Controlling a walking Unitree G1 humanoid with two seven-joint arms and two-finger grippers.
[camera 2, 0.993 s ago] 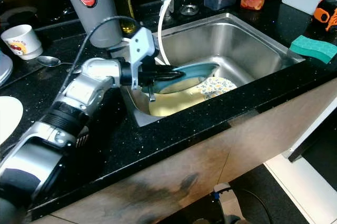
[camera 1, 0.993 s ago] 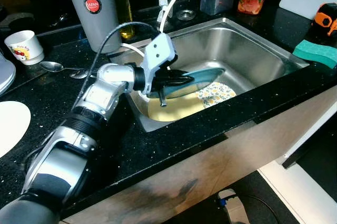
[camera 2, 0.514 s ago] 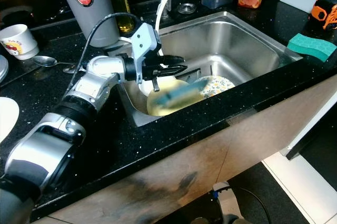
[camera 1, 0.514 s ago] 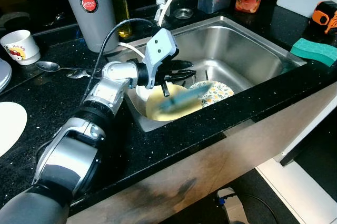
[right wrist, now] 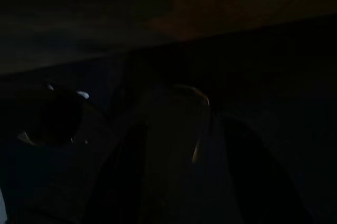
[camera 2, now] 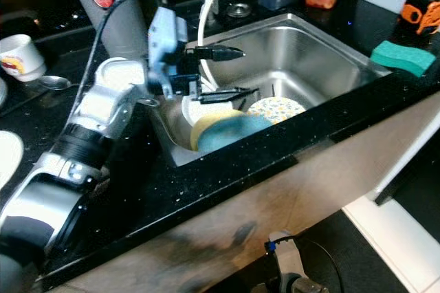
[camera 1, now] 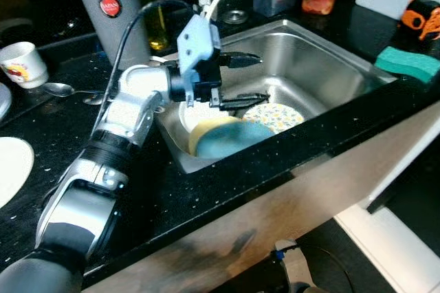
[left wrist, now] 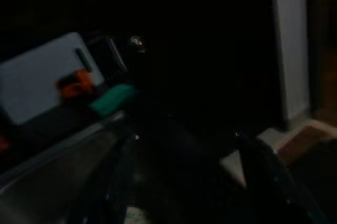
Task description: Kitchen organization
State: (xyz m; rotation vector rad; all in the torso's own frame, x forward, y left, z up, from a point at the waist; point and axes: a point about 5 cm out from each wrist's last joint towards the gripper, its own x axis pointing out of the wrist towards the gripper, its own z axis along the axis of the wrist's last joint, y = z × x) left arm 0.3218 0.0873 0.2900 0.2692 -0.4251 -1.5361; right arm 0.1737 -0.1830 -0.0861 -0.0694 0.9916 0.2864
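The black speckled countertop runs across in front of me, with the stainless steel sink sunk into it. My left arm reaches over the counter to the near-left corner of the basin. A tall grey canister with a red round label stands behind my arm, and a bottle of yellow oil sits just beside it.

Inside the sink, plates are piled at the near-left end: a teal plate lies on top of a yellow plate, a white dish shows behind them, and a patterned plate with yellow flowers lies flat just beside them.

My left gripper hangs above that pile with its two black fingers spread wide apart, one high and one low, holding nothing. The lower finger is just above the plates; I cannot tell whether it touches them.

On the counter at my right lie a green sponge and an orange-and-black tool. At my left stand a white cup and a spoon, with a white plate nearer to me.

My right wrist view is too dark, so I cannot tell how my right gripper stands.
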